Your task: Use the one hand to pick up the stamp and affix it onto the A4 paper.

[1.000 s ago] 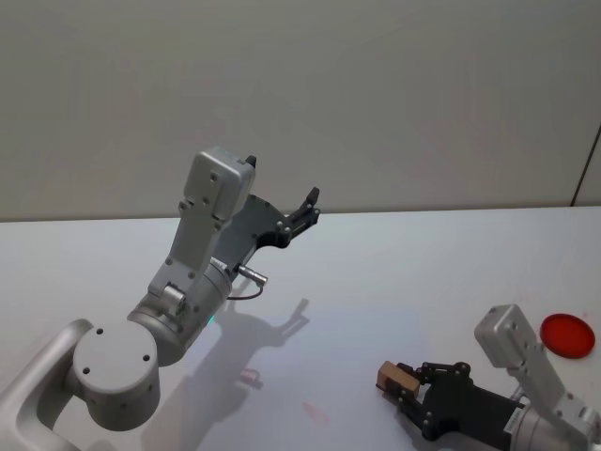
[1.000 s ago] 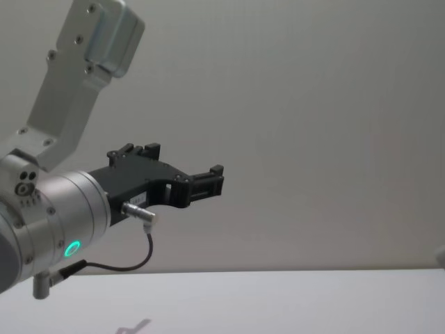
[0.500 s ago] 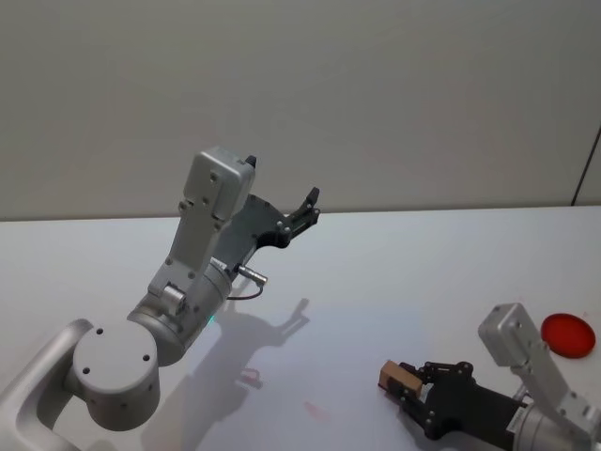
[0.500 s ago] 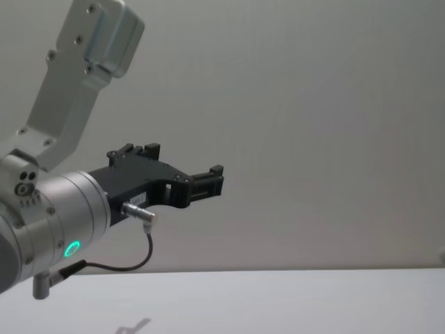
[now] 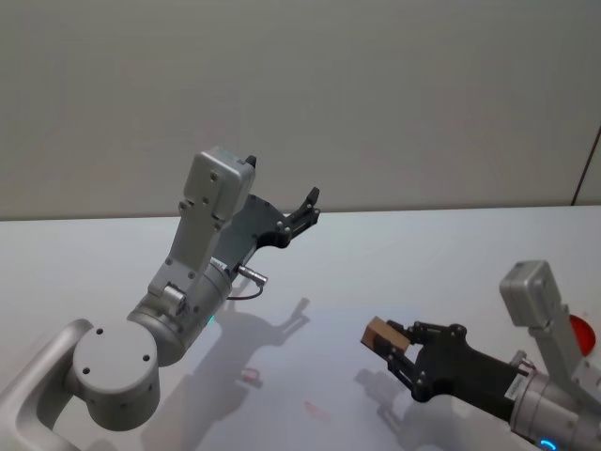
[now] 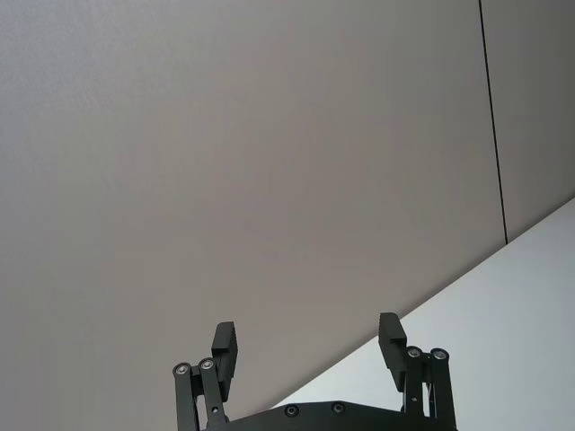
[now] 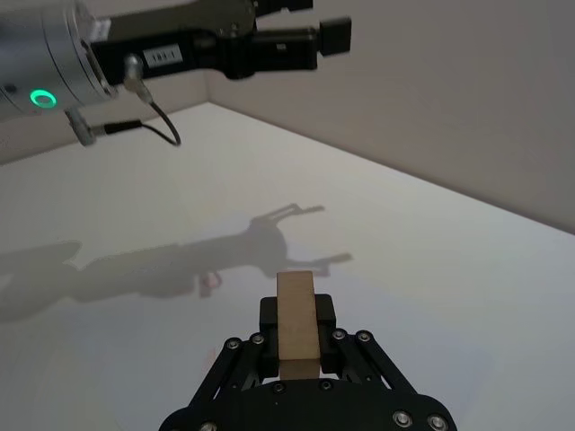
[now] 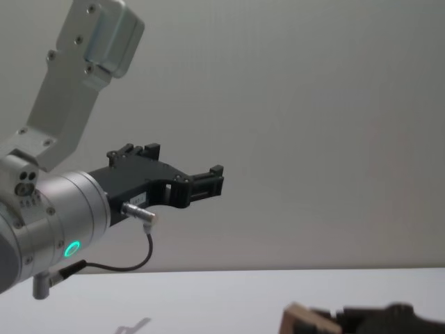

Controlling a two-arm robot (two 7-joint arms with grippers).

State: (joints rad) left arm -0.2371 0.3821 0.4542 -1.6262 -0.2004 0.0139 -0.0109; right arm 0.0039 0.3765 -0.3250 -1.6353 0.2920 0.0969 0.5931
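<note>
A light wooden block stamp (image 5: 380, 335) sits clamped between the black fingers of my right gripper (image 5: 392, 348), held above the white table at the front right. The right wrist view shows the stamp (image 7: 296, 323) standing straight out of the jaws, over the tabletop. Its end (image 8: 306, 321) pokes in at the chest view's bottom edge. I cannot tell the A4 paper apart from the white surface. My left gripper (image 5: 308, 209) is raised high at the left, open and holding nothing (image 6: 305, 346).
A red round pad (image 5: 582, 334) lies at the table's right edge, partly behind my right arm. Two small red marks (image 5: 249, 376) show on the white table (image 5: 394, 263) in front of the left arm's base. A grey wall stands behind.
My right gripper has risen and moved left and forward with the stamp, coming into the chest view's bottom edge. The left arm has not moved.
</note>
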